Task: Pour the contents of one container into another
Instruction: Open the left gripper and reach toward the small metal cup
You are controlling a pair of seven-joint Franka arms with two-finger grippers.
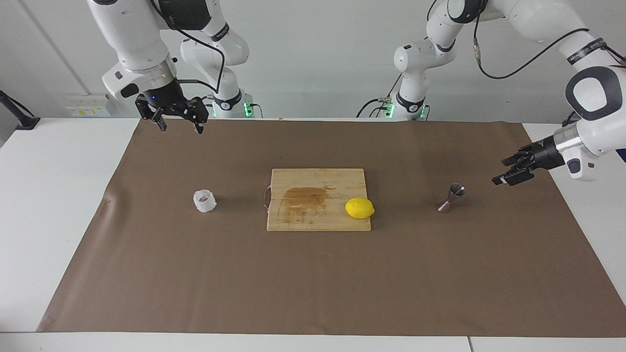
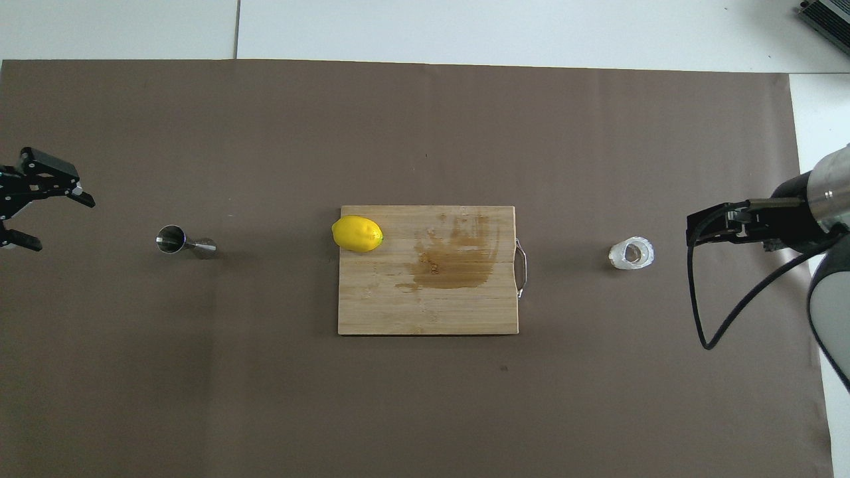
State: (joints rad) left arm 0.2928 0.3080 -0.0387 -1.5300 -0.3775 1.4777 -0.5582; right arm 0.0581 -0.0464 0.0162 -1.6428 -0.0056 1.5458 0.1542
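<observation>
The right gripper [image 1: 178, 122] is seen raised in the upper left of the facing view, over the edge of the brown paper sheet [image 1: 313, 283] nearest the robots; its fingers are spread wide and nothing is held or touched. The left gripper [image 1: 510, 171] is seen at the right edge of that view, raised beside the steel jigger [image 1: 452, 197], fingers parted and empty.

Nothing of the pour appears to have been done. The translucent crinkled cup [image 1: 204, 201] is set upright on the paper, left of centre in the facing view, well below the right gripper and apart from it. The jigger is stood upright right of centre, untouched. Between the two lie a wooden cutting board [image 1: 318, 222], darkly stained, and a lemon [image 1: 359, 208] on the board's edge.

Still to be done, it is judged: the jigger grasped, carried across to the cup, and tipped into it.
</observation>
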